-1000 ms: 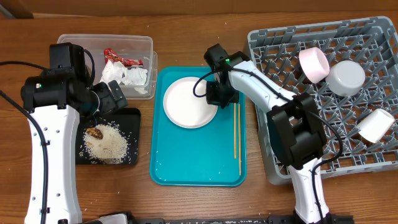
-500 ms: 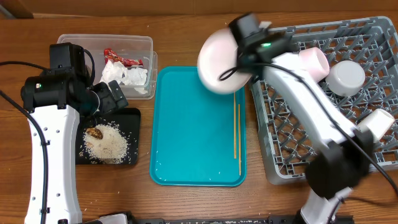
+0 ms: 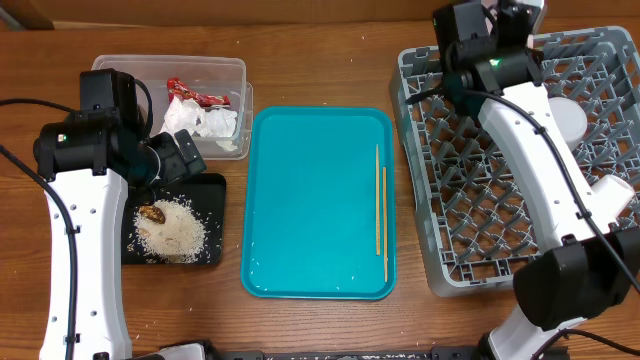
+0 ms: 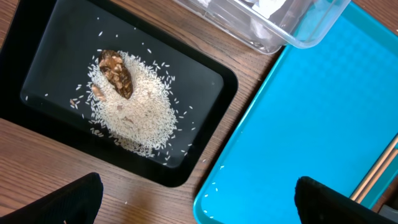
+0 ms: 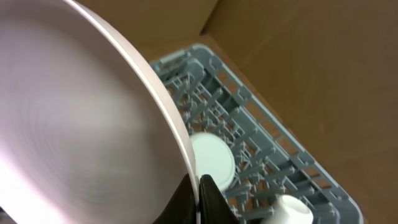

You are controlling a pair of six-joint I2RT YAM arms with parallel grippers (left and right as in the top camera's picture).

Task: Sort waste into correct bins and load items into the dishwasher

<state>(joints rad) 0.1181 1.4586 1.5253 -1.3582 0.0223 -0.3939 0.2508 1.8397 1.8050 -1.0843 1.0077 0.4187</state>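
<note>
One plate (image 5: pixel 81 118), large, round and white-pink, was the thing in hand. It was pinched at its rim by the right gripper (image 5: pixel 199 186), jaws shut tight on the edge, with the plate on edge and tilted. It hung in the air above the far-left corner of the grey dish rack (image 3: pixel 470 200), touching no pegs. Overhead showed only a sliver of it at the frame's top, so which peg row it hung over could not be told; probably the far rows.

In the rack were a pale bowl (image 3: pixel 565 115) and a white cup (image 3: pixel 610 195), both right of the arm. Two chopsticks (image 3: pixel 380 210) lay on the teal tray (image 3: pixel 310 200) near its right edge, not yet loaded.

Waste looked sorted: red wrapper (image 3: pixel 190 92) and napkins (image 3: pixel 205 122) in the clear tub (image 3: pixel 170 65), rice (image 3: pixel 172 228) and brown scrap (image 3: pixel 152 212) in the black tray (image 3: pixel 215 190).

The left gripper (image 4: pixel 198 186) was spread fully wide and held nothing, hovering over the black tray's far edge.

Risks, as judgement:
- A thin rim pinch on a wide plate could let it pivot or slip if the arm swung fast.
- Lowering it off-line with the pegs could jam it or make it land flat.
- Its edge could clip the rack wall or knock the bowl.
- The chopsticks are thin and lie flat, so they would be hard to pinch.
</note>
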